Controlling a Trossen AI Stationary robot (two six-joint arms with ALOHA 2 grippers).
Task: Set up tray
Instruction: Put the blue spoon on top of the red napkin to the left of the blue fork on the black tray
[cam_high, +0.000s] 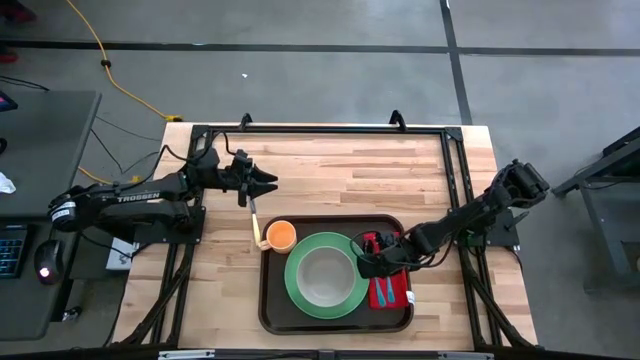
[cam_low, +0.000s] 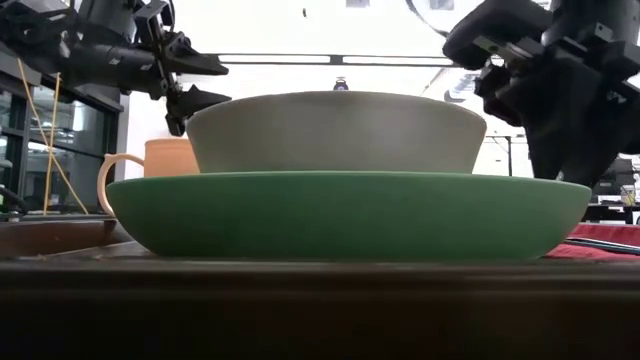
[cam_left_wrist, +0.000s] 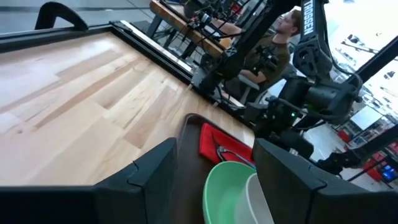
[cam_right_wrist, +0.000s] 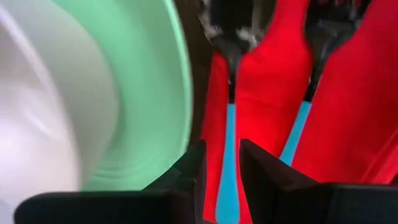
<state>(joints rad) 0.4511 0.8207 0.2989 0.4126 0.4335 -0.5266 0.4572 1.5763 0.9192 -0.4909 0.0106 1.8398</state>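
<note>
Tray (cam_high: 268, 300) sits at the near middle of the table (cam_high: 400, 170), and it looks almost fully set: a green plate (cam_high: 295, 285) with a pale bowl (cam_high: 322, 277) in it, an orange cup (cam_high: 280, 236) at its far left corner, and a red napkin (cam_high: 390, 293) on its right side carrying two blue-handled utensils (cam_right_wrist: 228, 162). Right gripper (cam_high: 372, 250) hovers low over the napkin, jaws slightly apart around one handle without clearly gripping it. Left gripper (cam_high: 262, 182) waits open above bare wood, well apart from the tray. Little seems left beyond straightening the cutlery.
</note>
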